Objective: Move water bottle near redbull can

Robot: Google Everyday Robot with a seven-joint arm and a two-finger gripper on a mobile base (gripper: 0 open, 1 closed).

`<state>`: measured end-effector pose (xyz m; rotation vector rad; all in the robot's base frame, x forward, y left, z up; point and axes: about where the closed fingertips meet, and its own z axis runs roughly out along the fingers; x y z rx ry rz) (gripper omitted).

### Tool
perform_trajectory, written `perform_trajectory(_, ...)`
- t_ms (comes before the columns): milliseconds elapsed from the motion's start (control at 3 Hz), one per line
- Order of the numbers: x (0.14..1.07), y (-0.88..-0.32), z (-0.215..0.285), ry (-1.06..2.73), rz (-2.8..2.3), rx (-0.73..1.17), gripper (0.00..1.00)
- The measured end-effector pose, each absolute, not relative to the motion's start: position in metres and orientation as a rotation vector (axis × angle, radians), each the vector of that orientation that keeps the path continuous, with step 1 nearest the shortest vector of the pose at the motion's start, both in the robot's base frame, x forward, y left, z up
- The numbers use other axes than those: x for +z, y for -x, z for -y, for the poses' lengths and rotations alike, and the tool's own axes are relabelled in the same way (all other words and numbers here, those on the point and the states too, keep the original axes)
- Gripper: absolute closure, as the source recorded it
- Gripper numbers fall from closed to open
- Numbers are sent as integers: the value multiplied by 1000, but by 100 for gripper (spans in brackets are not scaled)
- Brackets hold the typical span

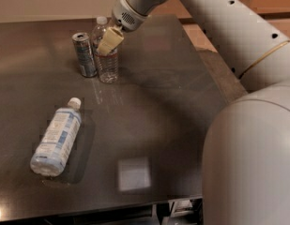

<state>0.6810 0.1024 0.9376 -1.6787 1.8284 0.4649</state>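
The water bottle (107,64) is clear and ribbed with a white cap. It stands upright on the dark table (158,102) at the back, just right of the redbull can (85,55) and almost touching it. The can is slim, silver and blue, upright, and shorter than the bottle. My gripper (108,42) reaches down from the upper right and sits at the bottle's upper part, over its shoulder. The near side of the bottle is partly hidden behind it.
An opaque whitish bottle (56,137) with a pale blue-white label lies on its side at the front left. A pale square patch (133,173) shows on the table near the front edge. My arm and body (248,125) fill the right side.
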Motion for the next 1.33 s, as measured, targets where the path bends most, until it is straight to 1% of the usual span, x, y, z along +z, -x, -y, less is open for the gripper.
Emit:
perform_trajectory(667,930,-682,-106,1694,-1832,485,13)
perform_trajectory(1000,928,-682,-109,1698,-1832,488,0)
perform_trajectory(1333,928,-682,-109,1698,-1832,488,0)
